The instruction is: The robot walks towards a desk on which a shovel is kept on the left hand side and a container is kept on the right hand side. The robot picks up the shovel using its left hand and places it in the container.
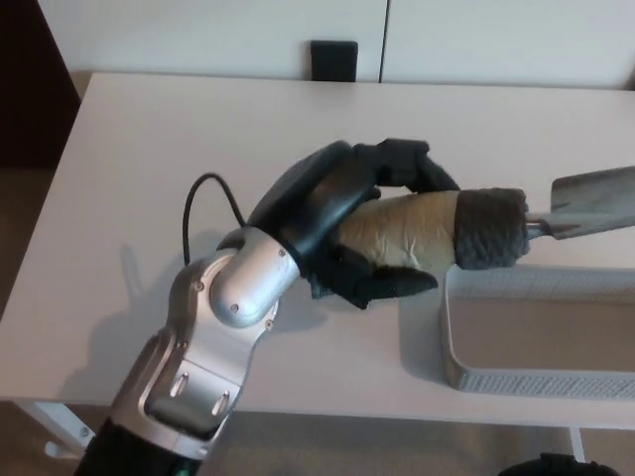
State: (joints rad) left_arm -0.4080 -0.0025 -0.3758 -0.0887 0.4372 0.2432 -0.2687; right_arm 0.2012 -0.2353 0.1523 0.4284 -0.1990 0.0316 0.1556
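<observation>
Soft, even indoor light falls on the pale desk point(149, 149), without glare. A faint shadow spreads at nine o'clock of the silver left arm point(213, 327). The frame is mildly soft throughout; the dark corner at eleven o'clock loses detail.

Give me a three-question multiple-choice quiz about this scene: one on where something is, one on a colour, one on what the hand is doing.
1. Where is the container?
A. far left corner of the desk
B. near right edge of the desk
C. on the floor

2. What colour is the desk?
A. white
B. green
C. black

3. What is the left hand doing?
A. resting open on the desk
B. holding the shovel
C. gripping the container

Answers:
1 B, it sits at the desk's near right edge.
2 A, the bare top is white.
3 B, the fingers wrap the shovel's handle, blade pointing right.
</observation>
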